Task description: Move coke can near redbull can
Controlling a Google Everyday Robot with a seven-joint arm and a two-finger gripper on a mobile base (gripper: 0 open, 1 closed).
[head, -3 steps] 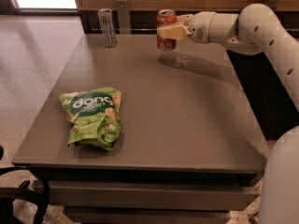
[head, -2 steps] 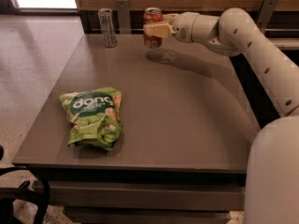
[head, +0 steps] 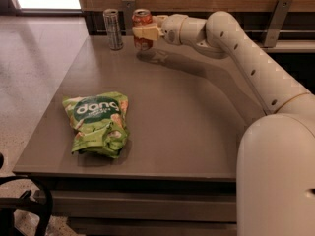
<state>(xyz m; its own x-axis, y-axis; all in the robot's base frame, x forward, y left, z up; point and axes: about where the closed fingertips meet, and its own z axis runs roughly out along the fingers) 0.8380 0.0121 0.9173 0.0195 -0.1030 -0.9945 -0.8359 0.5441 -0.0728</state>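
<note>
The coke can (head: 142, 19), orange-red with a silver top, is held at the far edge of the grey table (head: 182, 117). My gripper (head: 144, 32) is shut on it, its cream fingers (head: 147, 32) clamped around the can's middle. The can's base is at or just above the tabletop; I cannot tell if it touches. The redbull can (head: 113, 29), slim and silver-grey, stands upright a short way to the left of the coke can, with a small gap between them. My arm reaches in from the right.
A green chip bag (head: 98, 123) lies on the near left part of the table. A wooden wall with metal brackets (head: 277, 14) runs behind the table's far edge. A dark chair part (head: 29, 205) shows at the lower left.
My gripper has carried the coke can leftward along the far edge, from right of centre to close beside the redbull can. The chip bag and redbull can have not moved.
</note>
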